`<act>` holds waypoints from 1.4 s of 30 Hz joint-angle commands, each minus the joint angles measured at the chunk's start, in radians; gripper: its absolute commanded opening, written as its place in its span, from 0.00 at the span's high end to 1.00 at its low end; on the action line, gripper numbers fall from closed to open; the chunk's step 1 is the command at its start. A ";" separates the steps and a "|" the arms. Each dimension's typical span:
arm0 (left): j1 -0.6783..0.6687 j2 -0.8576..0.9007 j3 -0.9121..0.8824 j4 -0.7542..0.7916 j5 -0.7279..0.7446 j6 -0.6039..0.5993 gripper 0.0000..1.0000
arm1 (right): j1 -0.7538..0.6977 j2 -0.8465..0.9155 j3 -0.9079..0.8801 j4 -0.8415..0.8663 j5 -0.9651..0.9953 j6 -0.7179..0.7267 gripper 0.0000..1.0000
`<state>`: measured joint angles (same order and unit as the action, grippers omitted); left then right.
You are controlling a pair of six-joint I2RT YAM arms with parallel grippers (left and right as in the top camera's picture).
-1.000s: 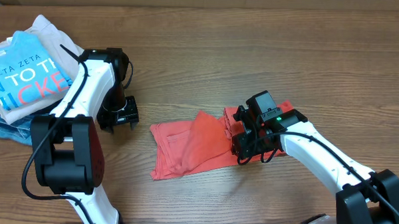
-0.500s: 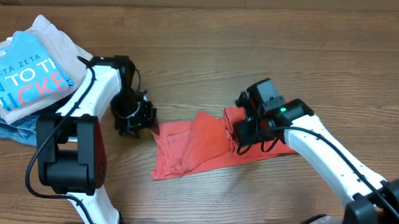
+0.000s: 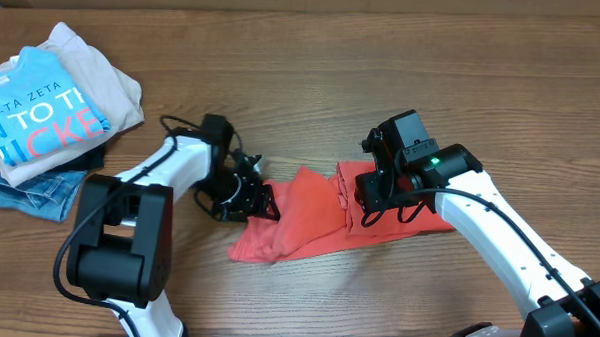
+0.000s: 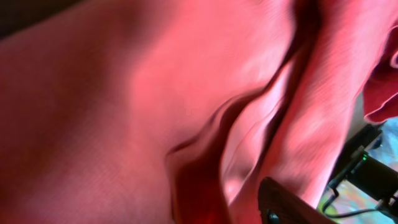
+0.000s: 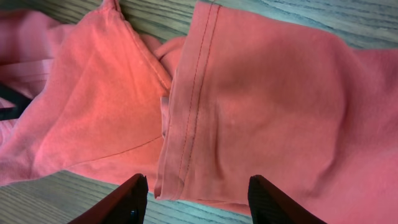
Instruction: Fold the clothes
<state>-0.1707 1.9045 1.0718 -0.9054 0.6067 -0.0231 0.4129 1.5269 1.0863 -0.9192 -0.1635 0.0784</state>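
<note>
At about 9 o'clock on the table (image 3: 383,71) lies a stack. A bright blue T-shirt (image 3: 42,119) is on top, a beige garment (image 3: 98,66) is under it, and blue jeans (image 3: 29,194) stick out at the stack's 6 o'clock edge.

The coral-red T-shirt (image 3: 308,224) lies rumpled just below the table's centre, well apart from the stack.

The left arm rises from 7 o'clock and bends toward 3 o'clock. Its left end effector (image 3: 249,197) sits low at the shirt's 9 o'clock edge, touching the cloth. In the left wrist view red folds (image 4: 124,93) fill nearly everything and only one dark finger (image 4: 280,205) shows at 5 o'clock. I cannot tell whether the fingers are apart or together.

The right arm reaches in from 4 o'clock. Its right end effector (image 3: 374,206) points down over the shirt's 3 o'clock part, where a layer is folded over. In the right wrist view the right end effector (image 5: 199,202) has its two fingers (image 5: 134,199) spread wide apart above the cloth (image 5: 261,106), gripping nothing.

A stitched hem (image 5: 193,93) runs from 12 to 6 o'clock between them, with a looser flap at 9 o'clock.

Bare wood stretches across the table toward 12 o'clock of the shirt. A narrower strip runs along its 6 o'clock edge.
</note>
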 commanded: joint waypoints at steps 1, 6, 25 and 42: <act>-0.067 0.031 -0.033 0.077 -0.130 -0.060 0.52 | -0.005 -0.014 0.018 -0.006 0.012 0.004 0.44; -0.061 0.030 -0.032 0.053 -0.262 -0.107 0.89 | -0.005 -0.014 0.018 -0.003 0.038 0.005 0.44; 0.240 0.031 0.337 -0.048 -0.589 -0.134 0.12 | -0.121 -0.014 0.022 0.008 0.080 0.019 0.45; 0.241 0.118 0.322 0.089 -0.564 0.251 0.08 | -0.121 -0.014 0.021 -0.030 0.081 0.021 0.44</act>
<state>0.0689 1.9499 1.4002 -0.8341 0.0036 0.1242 0.2951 1.5269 1.0863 -0.9459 -0.0887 0.0933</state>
